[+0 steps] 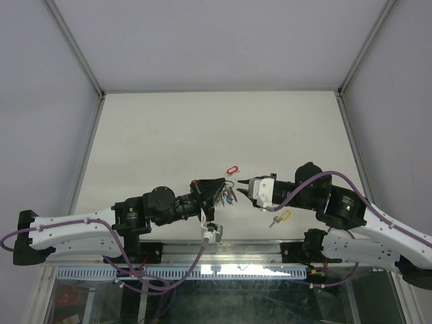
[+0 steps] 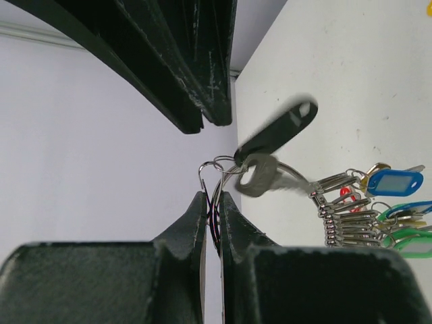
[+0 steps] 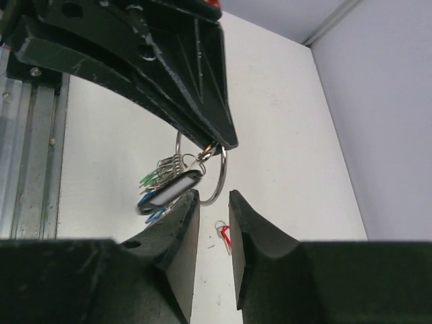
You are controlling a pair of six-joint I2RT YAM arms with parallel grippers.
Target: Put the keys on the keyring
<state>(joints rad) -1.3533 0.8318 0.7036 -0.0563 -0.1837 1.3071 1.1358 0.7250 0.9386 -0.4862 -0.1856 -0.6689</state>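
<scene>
My left gripper (image 1: 219,189) is shut on the thin silver keyring (image 2: 217,169) and holds it up above the table. A black-tagged key (image 2: 278,129), a silver key (image 2: 260,177) and a bunch of blue- and green-tagged keys (image 2: 395,183) hang from the ring. In the right wrist view the keyring (image 3: 220,177) hangs from the left gripper's fingertips (image 3: 217,138), with the key bunch (image 3: 165,182) beside it. My right gripper (image 3: 214,197) is open, its tips just beside the ring; it is empty. It faces the left gripper in the top view (image 1: 244,187).
A red-tagged key (image 1: 231,168) lies on the white table beyond the grippers and also shows in the right wrist view (image 3: 225,233). A yellow-tagged key (image 1: 281,217) lies near the right arm. White walls enclose the table; a metal rail runs along the near edge (image 1: 216,260).
</scene>
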